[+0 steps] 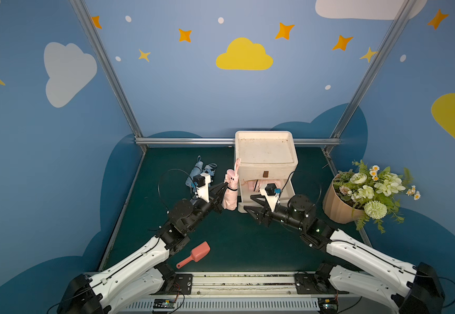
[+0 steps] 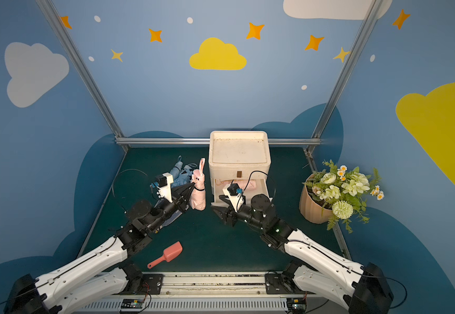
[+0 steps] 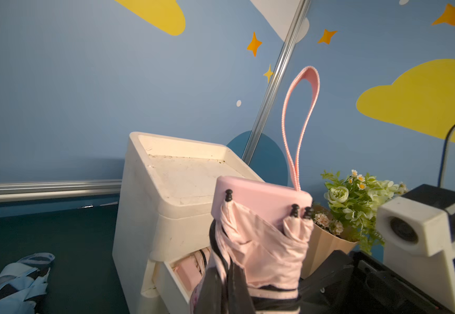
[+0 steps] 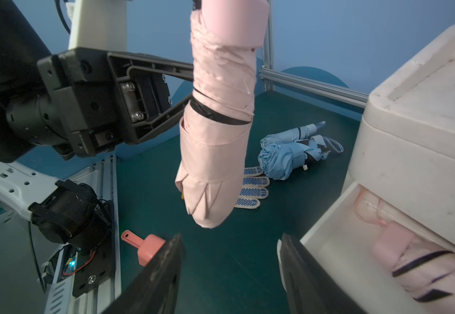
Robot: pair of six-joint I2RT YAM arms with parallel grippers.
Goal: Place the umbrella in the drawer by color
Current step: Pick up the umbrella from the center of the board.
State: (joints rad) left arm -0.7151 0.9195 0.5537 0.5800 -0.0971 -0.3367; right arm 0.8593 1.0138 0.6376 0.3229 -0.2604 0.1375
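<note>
Nearest, flat on the green surface (image 1: 234, 244), a coral scoop (image 1: 193, 255). Further in, right jaws parted and empty, just before the open lower drawer (image 4: 327, 225), with a stored pink umbrella (image 4: 411, 258) inside. Left of the drawer, the pink umbrella (image 1: 230, 191), upright with strap loop on top, clamped in the left jaws. Behind, heaped blue umbrellas (image 1: 202, 171), two by the look of it.

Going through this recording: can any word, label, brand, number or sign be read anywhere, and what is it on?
No readable text in any view.
Brown tag on the cabinet: too small to tell if printed.
Circuit board: markings too small to read.
Pink umbrella, wall decals: no lettering.
</note>
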